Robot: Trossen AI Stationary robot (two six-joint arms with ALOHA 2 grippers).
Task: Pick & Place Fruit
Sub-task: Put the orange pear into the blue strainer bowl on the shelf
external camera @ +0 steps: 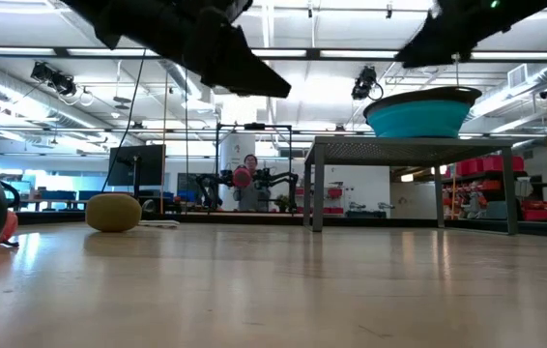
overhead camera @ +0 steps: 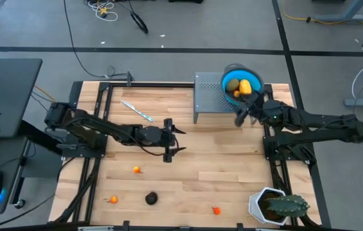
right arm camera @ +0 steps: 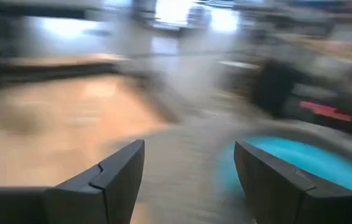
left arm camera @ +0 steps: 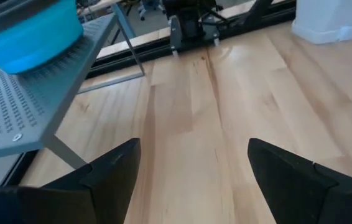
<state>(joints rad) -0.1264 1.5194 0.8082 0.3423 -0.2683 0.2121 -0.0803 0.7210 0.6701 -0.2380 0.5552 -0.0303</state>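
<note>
A blue bowl (overhead camera: 242, 82) stands on a grey perforated stand (overhead camera: 208, 96) at the table's far side. In it lie a yellow fruit (overhead camera: 246, 86), an olive fruit (overhead camera: 232, 85) and an orange bit (overhead camera: 237, 94). My right gripper (overhead camera: 241, 114) hovers open just near of the bowl, with nothing between its fingers. My left gripper (overhead camera: 176, 141) hangs open above mid-table. A near-black round fruit (overhead camera: 151, 198) and orange bits (overhead camera: 136, 170) (overhead camera: 113, 199) (overhead camera: 215, 210) lie on the near boards. Another olive oval (external camera: 114, 213) rests on the table in the low view.
A thin silvery stick (overhead camera: 136, 110) lies at the far left of the table. A white pot with a cactus (overhead camera: 276, 205) stands at the near right corner. Bare boards (overhead camera: 220, 160) lie between the two arms.
</note>
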